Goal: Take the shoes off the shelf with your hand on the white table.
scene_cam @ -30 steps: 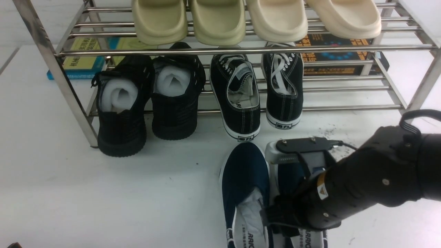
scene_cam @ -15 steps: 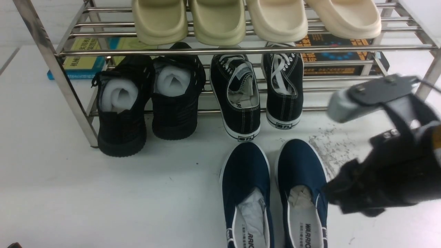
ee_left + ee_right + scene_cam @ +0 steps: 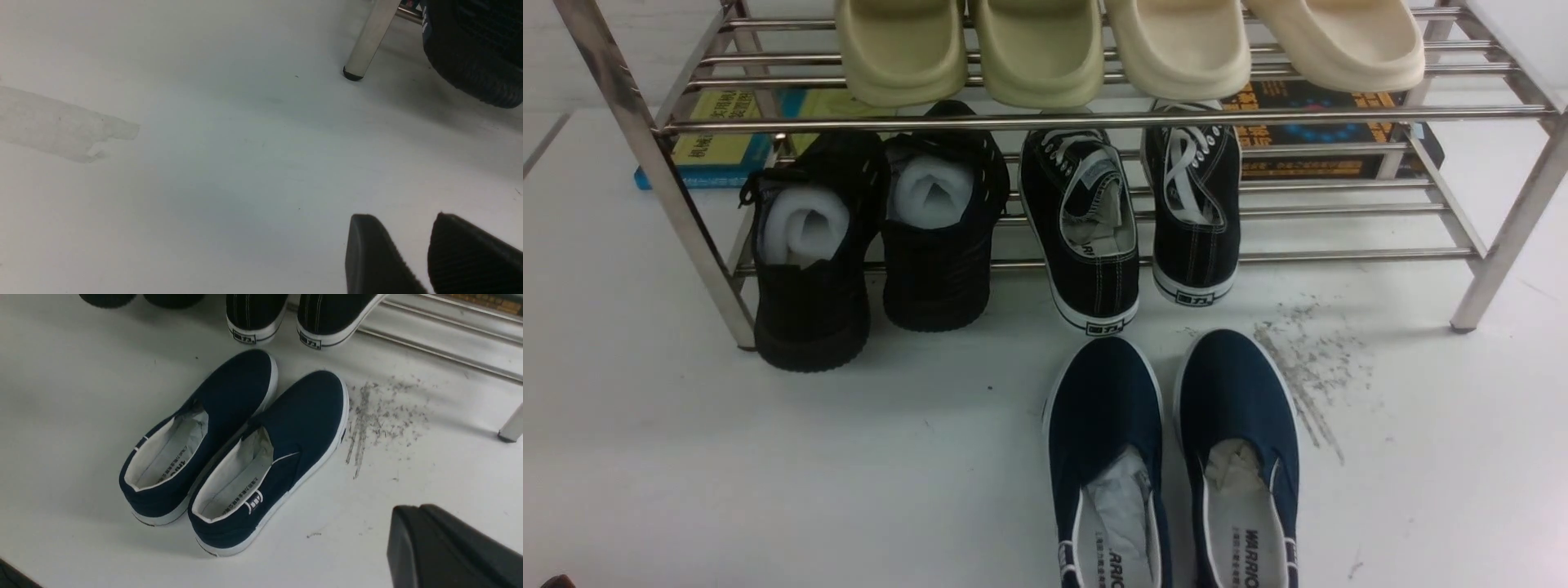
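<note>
The navy-blue shoes stand side by side on the white table point(image 3: 768, 457), toes toward the shelf point(image 3: 1094, 121): the left one point(image 3: 1104, 408) and the right one point(image 3: 1235, 392). The right wrist view looks down on the pair point(image 3: 261, 428) from behind their heels. My right gripper point(image 3: 416, 508) is shut and empty, hovering off to the pair's right, apart from them. My left gripper point(image 3: 403, 216) hangs low over bare table with a gap between its fingers, holding nothing. Neither arm shows in the front view.
On the lower tier sit two all-black shoes point(image 3: 809, 245) with foam rolls and two black lace-ups point(image 3: 1086, 237). Beige slippers point(image 3: 1045, 49) fill the top tier. Books point(image 3: 719, 131) lie behind. Grey scuff marks point(image 3: 1307, 367) lie right of the navy pair. A shelf leg point(image 3: 369, 41) stands ahead of my left gripper.
My right gripper has let go of the right navy shoe, lifted away to the right out of the front view, and its jaws have closed. Both shoes stay on the table.
</note>
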